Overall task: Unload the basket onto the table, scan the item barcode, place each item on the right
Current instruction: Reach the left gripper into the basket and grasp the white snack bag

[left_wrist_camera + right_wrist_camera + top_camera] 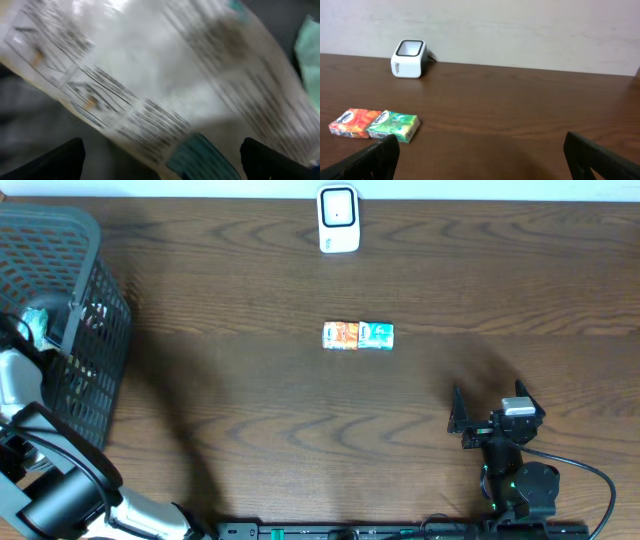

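Dark wood table [250,410], scanner [338,220] far centre. Left gripper [167,160] gapes, empty, in basket [100,350] at left, close over a blurred packet [150,75]. Centre, pinch its edges, keep print flat. Right gripper [480,160] agape, empty, near right. Tissue packs [358,335] mid-table.

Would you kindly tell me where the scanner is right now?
In the overhead view, the scanner stands at the table's far edge, near the middle, straight beyond the tissue packs.

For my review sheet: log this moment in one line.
left hand: open over package in basket | right hand: open, empty | tissue packs: mid-table | scanner: far edge
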